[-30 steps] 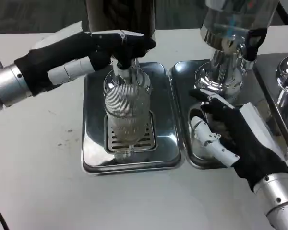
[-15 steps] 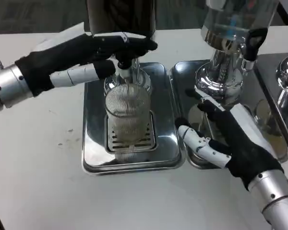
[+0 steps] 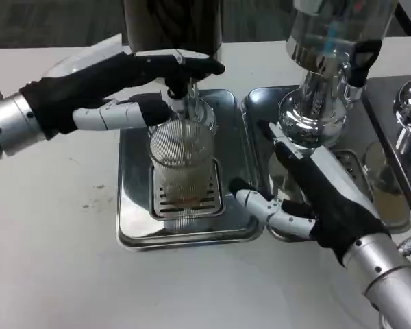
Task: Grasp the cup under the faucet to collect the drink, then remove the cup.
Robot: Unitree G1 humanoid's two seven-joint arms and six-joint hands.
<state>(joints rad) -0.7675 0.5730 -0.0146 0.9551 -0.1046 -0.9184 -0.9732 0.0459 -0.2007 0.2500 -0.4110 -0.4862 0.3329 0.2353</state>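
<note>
Head view, catalogue of the moment and what has changed over the last second:

Item 1, cup: clear ribbed tumbler, upright on the slotted grate of the left drip tray, directly under the faucet. Position unchanged across the 3 pictures. No hand holds it. Fill level hard to read; a faint tint low in the glass, no more can be said.

Item 2, left hand: up at the dispenser's tap, upper fingers laid across the lever above the spout, thumb reaching in beside the cup's rim. Over the last second the thumb has drawn closer toward the spout while the upper fingers stayed on the lever. Judged to be working the tap; whether the fingers truly clamp it cannot be told.

Item 3, right hand: fingers spread apart, holding nothing. Formerly over the right drip tray below the second dispenser; it has since slid leftward, its white fingertips now over the seam between the 2 trays, near the cup's base but apart from it.

Reading for the task: collecting appears under way; the right hand is closing in for the grasp, which is not yet made. Removal remains
</note>
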